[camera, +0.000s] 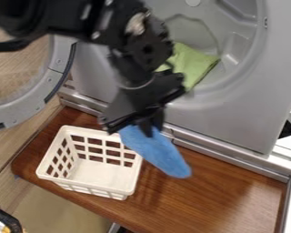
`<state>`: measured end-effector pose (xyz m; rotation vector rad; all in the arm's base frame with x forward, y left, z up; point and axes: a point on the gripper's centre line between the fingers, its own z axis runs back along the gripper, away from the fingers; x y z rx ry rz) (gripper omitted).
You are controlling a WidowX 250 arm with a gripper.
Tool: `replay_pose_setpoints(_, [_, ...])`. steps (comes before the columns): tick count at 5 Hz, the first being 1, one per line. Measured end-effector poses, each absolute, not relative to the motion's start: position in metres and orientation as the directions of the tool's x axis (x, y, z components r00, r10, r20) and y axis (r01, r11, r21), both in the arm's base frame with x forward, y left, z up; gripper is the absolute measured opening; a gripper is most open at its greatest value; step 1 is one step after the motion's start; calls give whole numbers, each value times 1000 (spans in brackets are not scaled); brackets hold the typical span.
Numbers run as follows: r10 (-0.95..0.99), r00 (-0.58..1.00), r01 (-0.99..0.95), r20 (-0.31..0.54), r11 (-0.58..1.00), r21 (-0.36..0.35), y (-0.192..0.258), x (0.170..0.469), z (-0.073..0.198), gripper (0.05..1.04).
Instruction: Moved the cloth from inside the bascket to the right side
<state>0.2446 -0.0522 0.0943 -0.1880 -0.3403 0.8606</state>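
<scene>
Gripping the long blue fabric cloth [161, 154] near its top with the black two-finger gripper [131, 129], probably to clear the white plastic basket [102, 174] before release at right.

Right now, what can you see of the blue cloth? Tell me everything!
The blue cloth looks plain and soft, bunched into a long shape with a rounded lower end. The gripper holds its top end, and it hangs slanting toward the picture's right, over the brown board. In the picture it overlaps a corner of the white basket; I can't tell whether they touch.
</scene>
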Motion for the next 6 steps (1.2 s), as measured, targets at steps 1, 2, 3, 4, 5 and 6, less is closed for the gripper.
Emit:
replay_pose_setpoints(1, [604,775,-532,185,783,-323,-94,258,85,73])
replay_pose_setpoints(2, [430,888,-360,163,871,-336,-129,257,70,73])
replay_pose_setpoints(3, [316,938,-244,143,894,-376,-147,258,45,73])
replay_pose_setpoints(4, [193,965,-95,178,888,-449,-165,260,24,73])
replay_pose_setpoints(5, [163,957,-42,240,896,-442,-178,258,22,73])
replay_pose_setpoints(6, [199,950,-76,242,895,-439,-163,245,18,73])
